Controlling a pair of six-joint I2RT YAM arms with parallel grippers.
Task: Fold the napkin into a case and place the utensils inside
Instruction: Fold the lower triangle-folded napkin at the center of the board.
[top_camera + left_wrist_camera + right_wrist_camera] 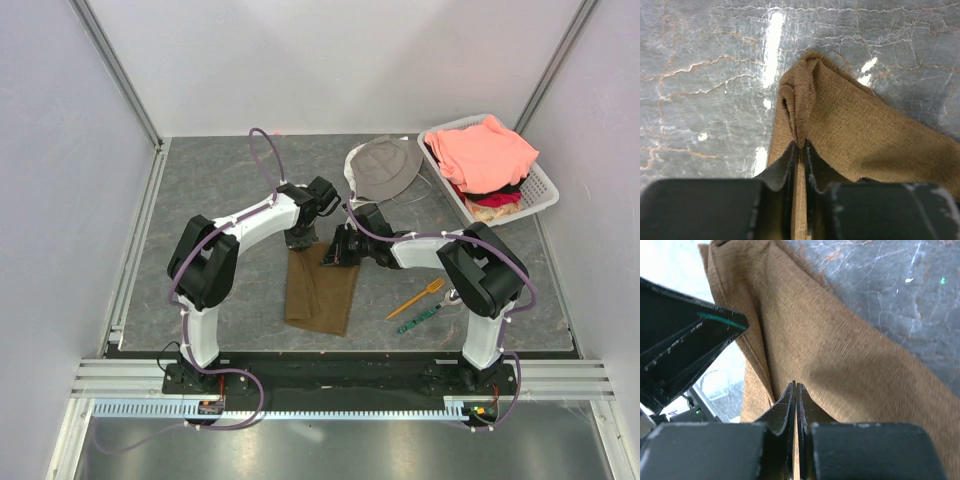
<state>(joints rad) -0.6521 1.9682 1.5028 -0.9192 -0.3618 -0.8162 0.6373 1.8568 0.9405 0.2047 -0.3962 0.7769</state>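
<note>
1. Looking down from above, a dark marbled table (200, 180) carries a brown napkin (320, 295) near its centre. The napkin is folded into a narrow strip that runs from the near side toward the far side.
2. The left end effector (300, 238) sits over the strip's far left corner. The right end effector (337, 252) sits over its far right corner, just beside the left one.
3. In the left wrist view, the left end effector's fingers are drawn almost together, pinching a raised ridge of the napkin. The cloth bunches into a peak beyond the fingertips and slopes down to the right onto the table.
4. In the right wrist view, the right end effector is narrowed to a slit, gripping nothing, just above the same napkin. The other end effector shows as a dark shape at the left edge.
5. An orange plastic fork (418, 298) lies flat on the table to the right of the napkin, apart from it. A green-and-dark patterned utensil (418, 321) lies just beside the fork on its near side, roughly parallel. Both are outside the cloth.
6. A grey bucket hat (385, 165) rests at the far side of the table.
7. A white plastic basket (545, 188) in the far right corner holds heaped salmon-pink clothes (485, 150).
</note>
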